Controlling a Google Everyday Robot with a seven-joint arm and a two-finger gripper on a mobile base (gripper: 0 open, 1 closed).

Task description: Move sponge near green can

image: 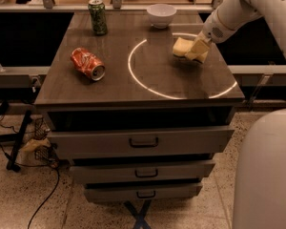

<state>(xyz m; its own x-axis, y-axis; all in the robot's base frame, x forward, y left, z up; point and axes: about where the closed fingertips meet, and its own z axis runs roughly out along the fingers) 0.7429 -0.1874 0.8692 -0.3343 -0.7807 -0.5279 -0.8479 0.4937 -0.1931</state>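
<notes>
gripping pale yellow sponge (182, 47), jaws above table (109, 87) rt side

Matt foam sponge (182, 46) pinched by gripper (199, 50) fingers (200, 45) above glossy wooden table (133, 87).

Dark drawer table (117, 92), speckled floor (97, 213)

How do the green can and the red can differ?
The green can stands upright at the back left corner; the red can lies on its side nearer the front. The green can looks intact; the red can is crushed. Both are drink cans on the table, left of the gripper, which holds the sponge.
</notes>
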